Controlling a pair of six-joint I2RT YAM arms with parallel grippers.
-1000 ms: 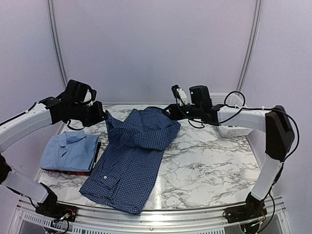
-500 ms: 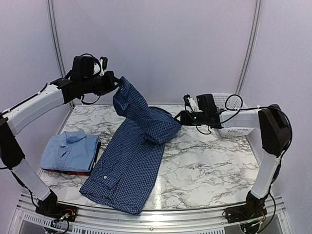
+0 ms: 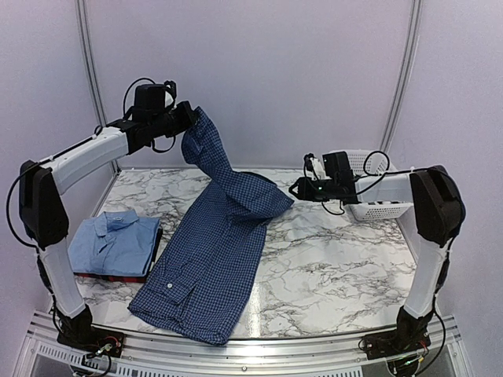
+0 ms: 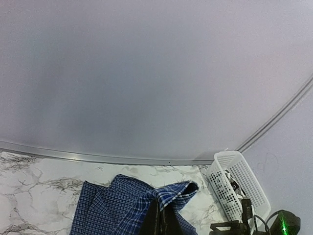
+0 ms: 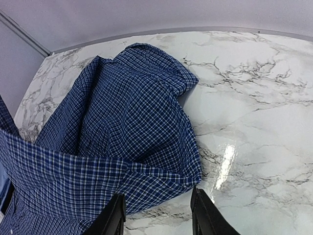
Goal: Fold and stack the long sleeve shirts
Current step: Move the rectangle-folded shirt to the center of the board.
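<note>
The left claw (image 3: 189, 119) clamps a raised part of the navy shirt (image 3: 212, 259), the rest spread on the desk (image 3: 338, 259); the right claw (image 3: 295, 188) (fingers apart) sits just right of it, the light blue shirt (image 3: 114, 243) left.

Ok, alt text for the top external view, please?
The left gripper holds one end of the navy checked shirt up off the marble table, the rest trailing to the near edge. The right gripper sits beside its fold; a folded light blue shirt lies left.
</note>
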